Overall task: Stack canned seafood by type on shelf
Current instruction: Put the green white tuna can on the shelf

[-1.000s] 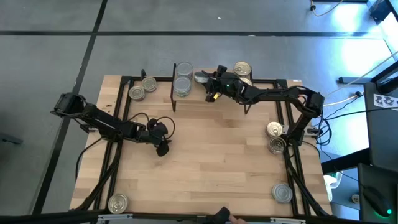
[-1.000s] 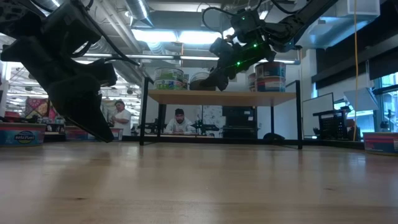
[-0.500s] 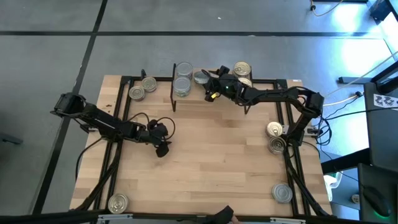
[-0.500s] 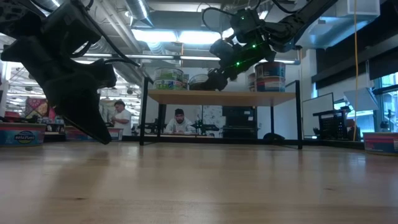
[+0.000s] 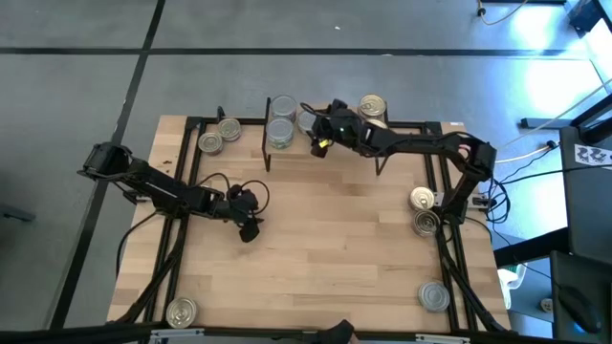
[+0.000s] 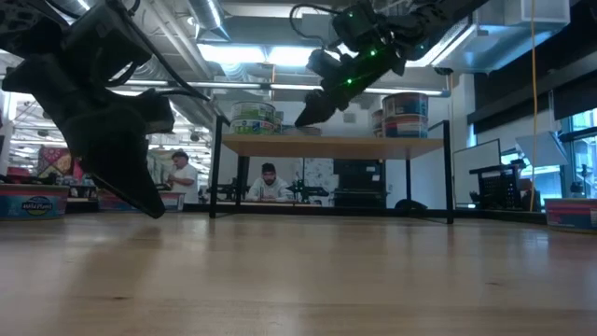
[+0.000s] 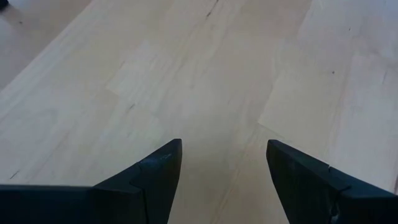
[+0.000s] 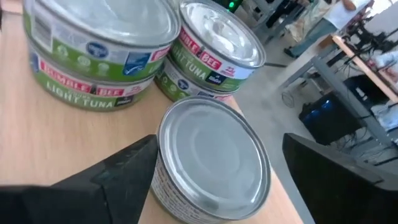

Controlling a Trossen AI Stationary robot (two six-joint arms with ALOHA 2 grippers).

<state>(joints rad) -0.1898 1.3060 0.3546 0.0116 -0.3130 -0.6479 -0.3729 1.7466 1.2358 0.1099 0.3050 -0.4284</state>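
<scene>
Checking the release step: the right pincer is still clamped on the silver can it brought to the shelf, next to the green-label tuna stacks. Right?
Not quite. The right pincer is open, its fingers standing clear on either side of the silver can, which rests on the shelf beside the green-label tuna stacks. The right wrist view shows it.

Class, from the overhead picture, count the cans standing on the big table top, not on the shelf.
6: upper-left cans; right-edge cans; lower-right can; lower-left can. Some may be stacks hiding more.

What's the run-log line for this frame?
right tool: open, above can on shelf | left tool: open, idle over table
</scene>
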